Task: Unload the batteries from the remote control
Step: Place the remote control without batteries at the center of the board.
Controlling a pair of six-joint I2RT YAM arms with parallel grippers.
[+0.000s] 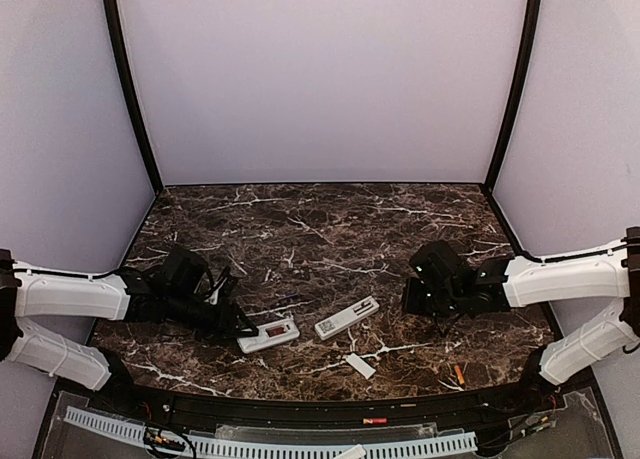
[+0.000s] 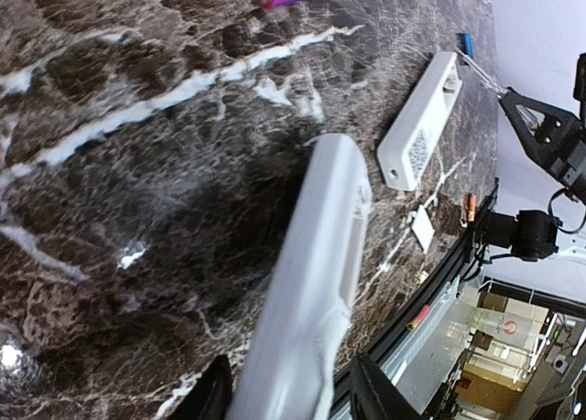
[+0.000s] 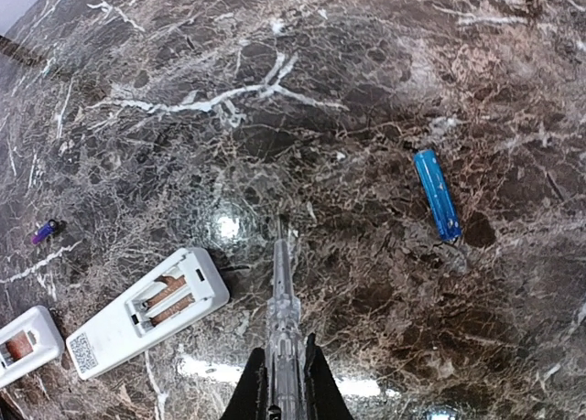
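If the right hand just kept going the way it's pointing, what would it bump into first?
Probably just bare table: the right hand points at open marble, with the blue battery off to one side and the nearest remote to the other.

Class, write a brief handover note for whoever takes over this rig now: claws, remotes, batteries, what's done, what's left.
Left claw straddles the first remote; grip unclear.
Right claw shut, right of the second remote, apart from it.
Done: blue battery, purple battery and orange battery lie out on the table.
To do: both remotes lie open with batteries showing inside; pull those out.
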